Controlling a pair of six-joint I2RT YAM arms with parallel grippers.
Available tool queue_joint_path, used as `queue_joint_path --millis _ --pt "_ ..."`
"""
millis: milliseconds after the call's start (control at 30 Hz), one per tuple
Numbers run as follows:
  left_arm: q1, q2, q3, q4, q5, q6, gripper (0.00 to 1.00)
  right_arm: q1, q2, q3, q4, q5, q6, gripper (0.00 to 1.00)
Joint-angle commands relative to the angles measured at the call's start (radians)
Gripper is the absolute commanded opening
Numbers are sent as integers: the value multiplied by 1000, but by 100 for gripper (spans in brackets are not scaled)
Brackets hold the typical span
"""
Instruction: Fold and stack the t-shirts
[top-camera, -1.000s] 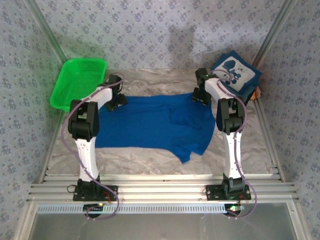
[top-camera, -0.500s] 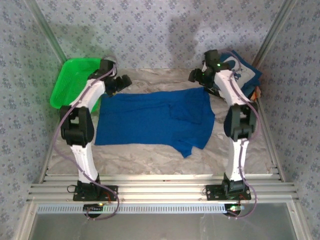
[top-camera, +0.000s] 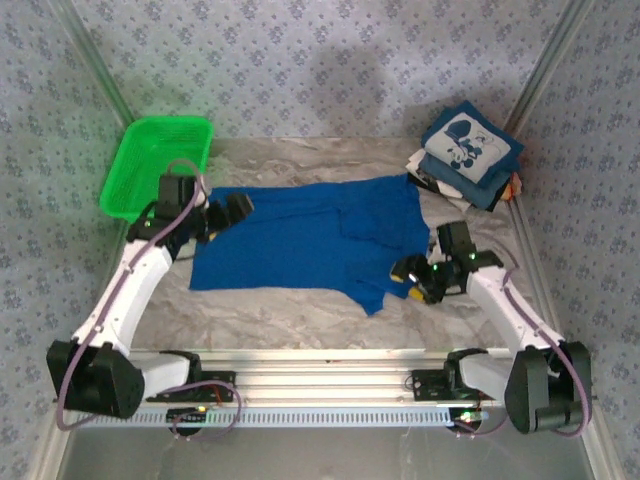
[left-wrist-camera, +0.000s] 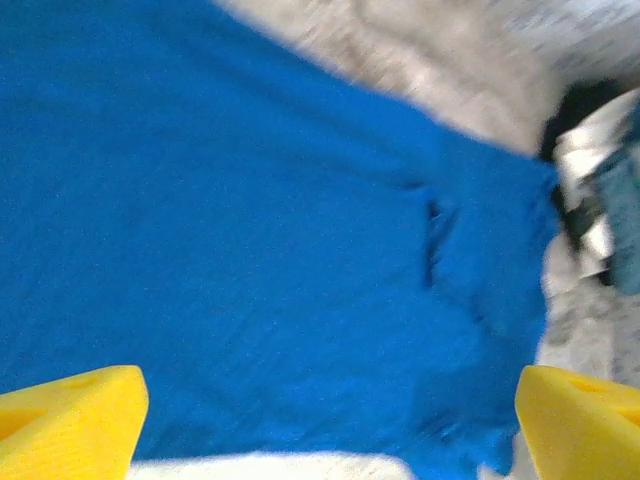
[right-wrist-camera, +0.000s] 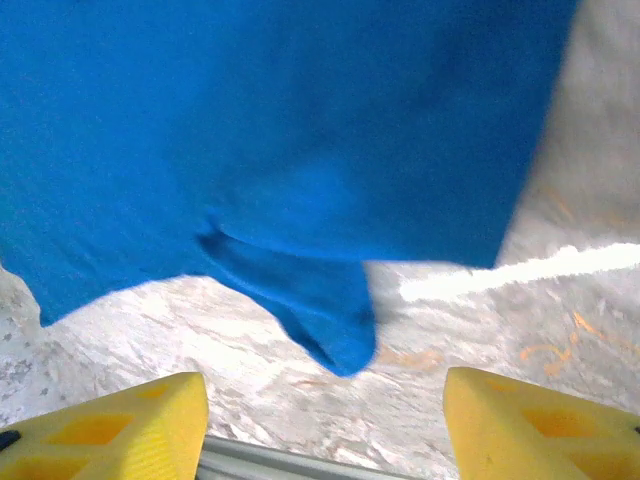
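Royal-blue t-shirt flat mid worktop, sleeve poking near-right; soft, light, limp, prob. bunches if dragged; pinch edge corners, not middle; left gripper at left edge, right gripper by sleeve; both spread wide, empty.

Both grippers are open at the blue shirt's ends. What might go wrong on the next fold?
1. The sleeve pokes out past the near hem of the blue t-shirt, close to the right gripper. Pinching only the sleeve would likely fold the shirt crooked.
2. The shirt's far right corner lies by the folded stack. A sweep there might nudge the stack.
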Motion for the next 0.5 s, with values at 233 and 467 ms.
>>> queue_joint_path --millis 233,467 --pt "104 -193 -152 -82 -44 26 100 -115 130 -51 175 -58 -73 57" --pt "133 -234 -151 -134 -45 36 100 -116 217 -31 151 -20 -119 54"
